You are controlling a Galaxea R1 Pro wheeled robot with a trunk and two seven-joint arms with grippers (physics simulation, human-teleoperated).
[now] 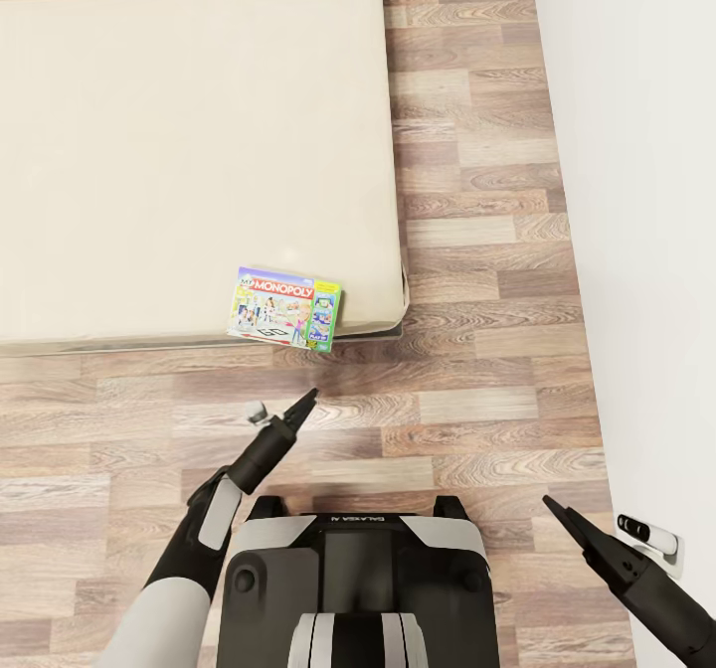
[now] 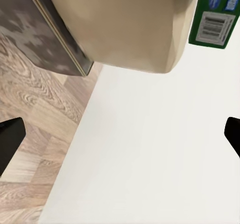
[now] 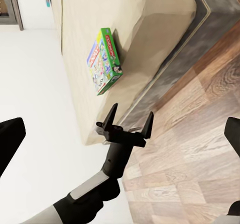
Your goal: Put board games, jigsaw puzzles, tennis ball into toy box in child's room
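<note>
Board game (image 1: 284,308) on bed (image 1: 179,151) near corner, overhanging edge, left hand (image 1: 303,406) before it

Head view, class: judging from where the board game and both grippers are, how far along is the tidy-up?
Nothing looks done here. The green-edged Monopoly board game lies on the bed at its near corner, untouched. In hand: the left gripper, jaws open, points at it from over the floor. The right gripper holds nothing. Left: grasping this game and carrying it away.

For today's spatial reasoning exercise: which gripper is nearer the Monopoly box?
Left. The left gripper is just short of the Monopoly box at the bed edge; the right gripper is low, far right.
</note>
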